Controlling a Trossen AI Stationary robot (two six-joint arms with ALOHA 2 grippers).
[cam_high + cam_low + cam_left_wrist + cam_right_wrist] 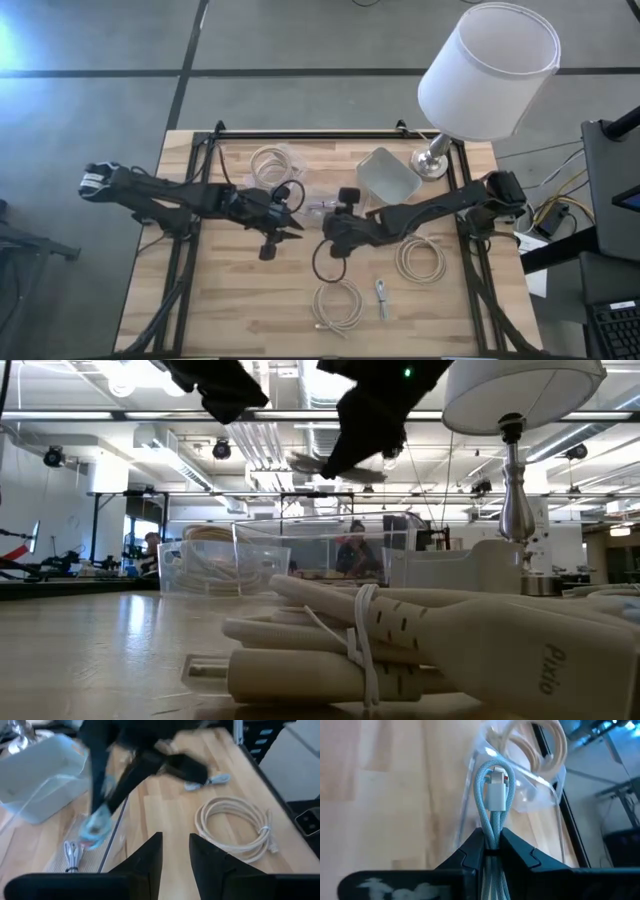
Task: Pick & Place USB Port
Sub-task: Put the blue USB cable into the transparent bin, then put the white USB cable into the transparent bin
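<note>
Pale blue braided cable (491, 812), folded into a loop with its white plug showing at the fold, sits pinched between the fingers of my right hand (327, 226), which is closed on it and carried above the middle of the table (230, 300), just beside the lamp-side clear bin (388, 173). My left hand (290, 224) hangs close by, on the far side of the cable from the lamp (478, 75), fingers parted with nothing between them; whether they are drawing in I cannot tell. I judge the step in hand to be carrying the cable to a container, so I want to keep the pinch firm on the doubled strands, move level, and lower the loop fully inside the walls before I let go, since a springy braided loop may flop over a rim. I should also keep my two arms from brushing, as they are near each other. As for containers: the lamp-side clear bin holds a small tied white cable, while the other clear bin (272, 162), farther from the lamp, holds a coil of cream cable. More cream coils (337, 304) lie loose on the table, well apart from the lamp.
</note>
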